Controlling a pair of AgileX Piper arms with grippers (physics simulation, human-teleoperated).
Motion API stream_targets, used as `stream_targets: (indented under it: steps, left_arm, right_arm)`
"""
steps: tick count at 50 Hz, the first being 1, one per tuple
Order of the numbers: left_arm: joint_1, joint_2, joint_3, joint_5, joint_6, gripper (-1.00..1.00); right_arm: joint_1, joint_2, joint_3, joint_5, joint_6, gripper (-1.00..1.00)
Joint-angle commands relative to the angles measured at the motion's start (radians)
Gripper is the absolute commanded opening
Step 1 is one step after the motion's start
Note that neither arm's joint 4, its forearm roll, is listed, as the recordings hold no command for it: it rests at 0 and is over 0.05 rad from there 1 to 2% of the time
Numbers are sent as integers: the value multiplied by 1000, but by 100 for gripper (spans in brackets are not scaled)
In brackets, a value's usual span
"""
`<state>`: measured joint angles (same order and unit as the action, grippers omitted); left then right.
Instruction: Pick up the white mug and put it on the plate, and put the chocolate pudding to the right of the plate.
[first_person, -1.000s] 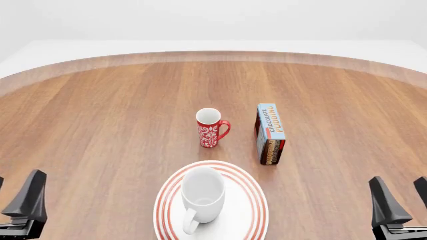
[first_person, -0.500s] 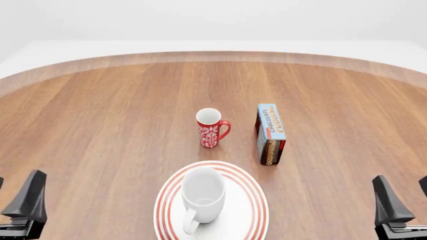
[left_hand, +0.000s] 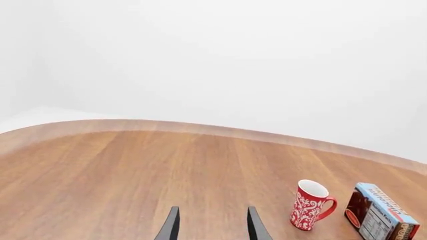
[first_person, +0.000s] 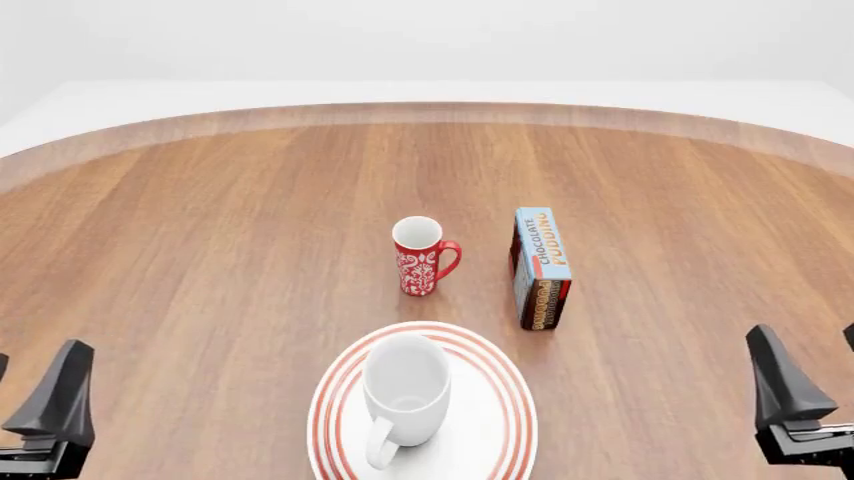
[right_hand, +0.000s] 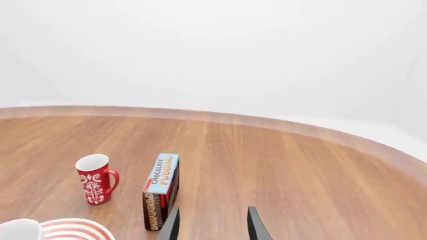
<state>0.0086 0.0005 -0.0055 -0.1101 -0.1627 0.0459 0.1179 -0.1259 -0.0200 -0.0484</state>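
Note:
The white mug (first_person: 404, 393) stands upright on the red-ringed plate (first_person: 497, 410) at the near middle of the table, handle toward me. Beyond the plate's right side the chocolate pudding (first_person: 541, 265) box stands on a long edge, apart from the plate. My left gripper (first_person: 27, 388) is at the near left corner, open and empty. Far off at the near right, my right gripper (first_person: 817, 378) is also open and holds nothing. The right wrist view shows the pudding (right_hand: 160, 192), the plate's edge (right_hand: 73, 229) and a bit of the white mug (right_hand: 19, 231) beyond the right gripper (right_hand: 212, 227).
A slim red mug with white pattern (first_person: 423, 255) stands just left of the pudding box, behind the plate. It also shows in the left wrist view as the red mug (left_hand: 310, 205) beside the box (left_hand: 381, 217). The table's curved far edge (first_person: 427, 112) runs across the back.
The right gripper has slid slightly away from the near edge. The left gripper, mugs, plate and box have not moved.

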Motion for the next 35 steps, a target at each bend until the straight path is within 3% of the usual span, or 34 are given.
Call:
stream_targets:
  steps: [1, 35]
  left_arm:
    - [-3, 0, 0, -1, -3, 100]
    - [-5, 0, 1, -3, -6, 100]
  right_arm:
    - [26, 96, -54, -41, -29, 100]
    - [83, 343, -151, -164, -73, 100]
